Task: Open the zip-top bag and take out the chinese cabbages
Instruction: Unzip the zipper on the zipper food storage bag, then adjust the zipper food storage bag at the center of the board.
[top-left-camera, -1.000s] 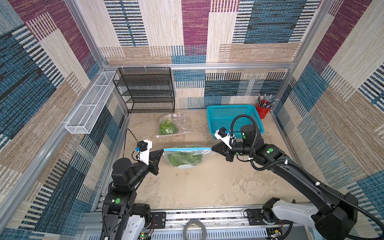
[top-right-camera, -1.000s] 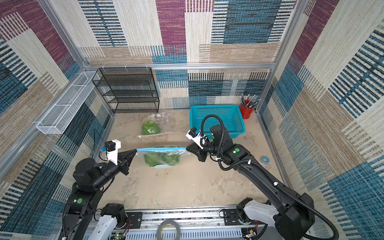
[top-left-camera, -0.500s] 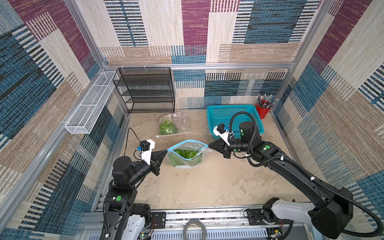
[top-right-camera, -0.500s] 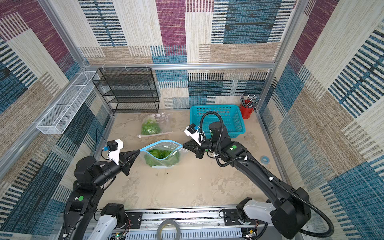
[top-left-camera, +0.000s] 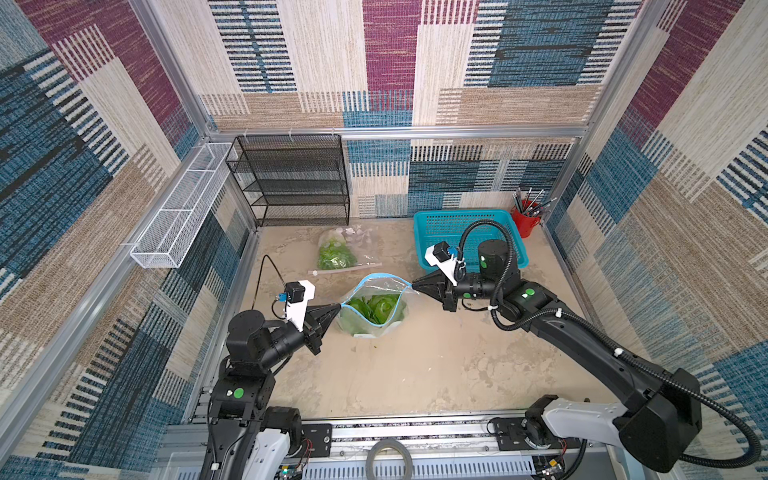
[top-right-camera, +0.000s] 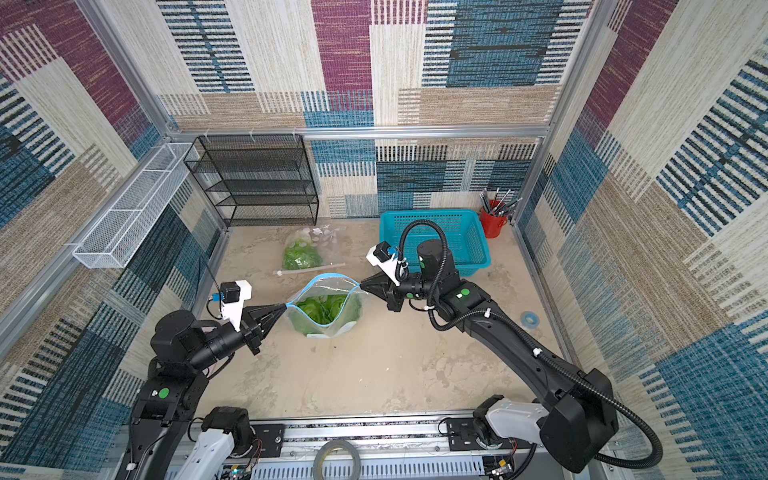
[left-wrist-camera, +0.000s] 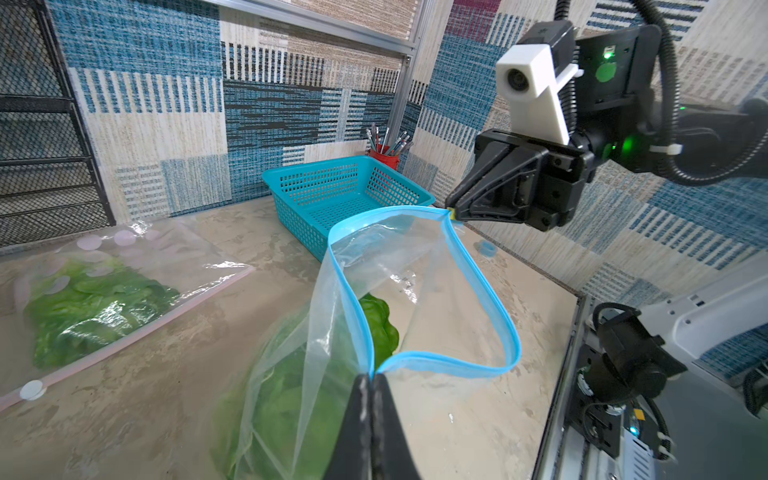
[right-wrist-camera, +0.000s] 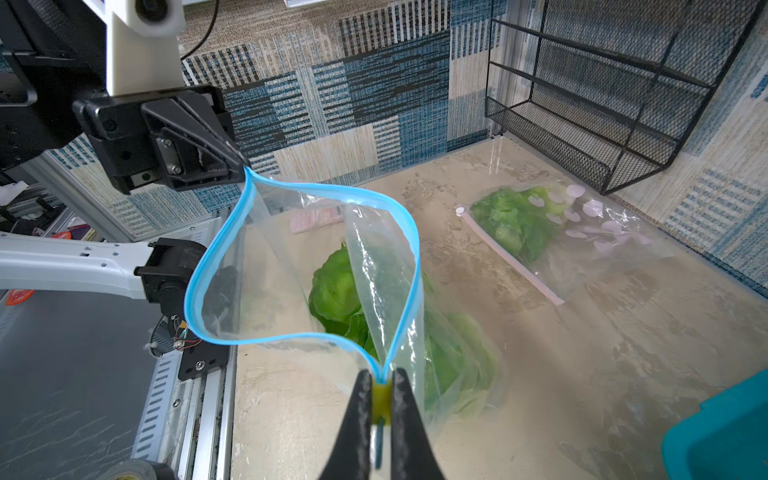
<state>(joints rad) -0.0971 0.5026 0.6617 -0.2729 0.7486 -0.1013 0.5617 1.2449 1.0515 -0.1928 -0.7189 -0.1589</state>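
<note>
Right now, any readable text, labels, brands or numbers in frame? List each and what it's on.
No legible text in any view.
Pink patch seen through the zip-top bag: possibly print, too blurred to read.
Second bag: pale round dots only, no lettering.

You have a mottled beige tabletop (top-left-camera: 436, 365) carrying the open blue-rimmed bag (top-left-camera: 372, 316) mid-table, a sealed bag of greens (top-left-camera: 338, 251) behind it, a black mesh rack (top-left-camera: 291, 187), teal basket (top-left-camera: 461, 214), red pencil cup (top-left-camera: 524, 222) and blue tape roll (top-right-camera: 530, 319).
</note>
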